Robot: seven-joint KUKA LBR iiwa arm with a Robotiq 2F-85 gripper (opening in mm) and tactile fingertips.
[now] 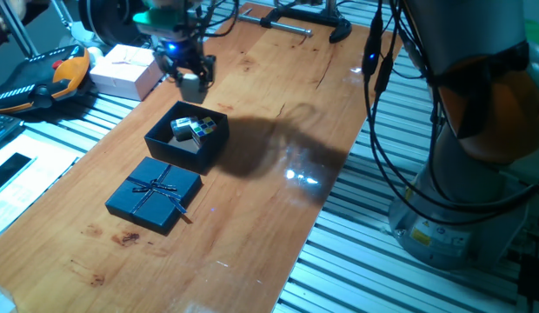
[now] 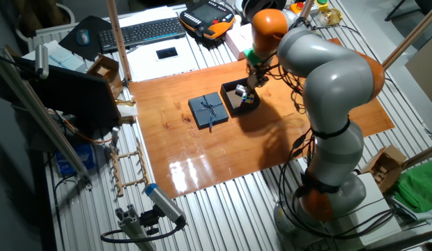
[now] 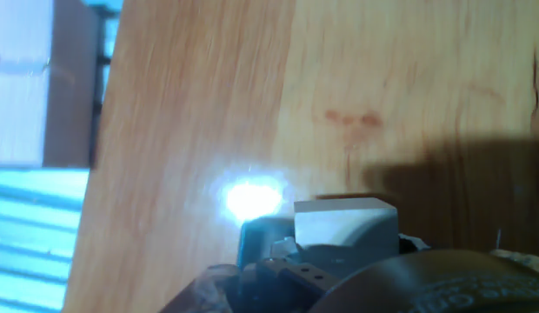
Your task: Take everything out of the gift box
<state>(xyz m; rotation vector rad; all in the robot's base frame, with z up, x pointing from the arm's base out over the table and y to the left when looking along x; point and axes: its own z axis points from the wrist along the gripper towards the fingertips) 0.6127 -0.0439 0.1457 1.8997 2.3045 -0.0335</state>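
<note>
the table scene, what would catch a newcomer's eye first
Probably the open gift box in the middle of the wooden table, with a rounded grey object with a white label and a multicoloured puzzle cube inside. Its lid, with a thin ribbon bow, lies flat on the table just beside it. The gripper hangs just behind the box's far edge; its fingers are closed, though whether they hold anything is unclear.

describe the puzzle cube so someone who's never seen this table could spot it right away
On the wooden table find the open gift box, the dark navy one standing just beyond its bowed lid. A small cube and a rounded object sit inside it on the brown floor. The puzzle cube is the one with multicoloured squares on dark edges, on the side nearer the robot's base; its neighbour, the rounded grey object, has a white label.
</note>
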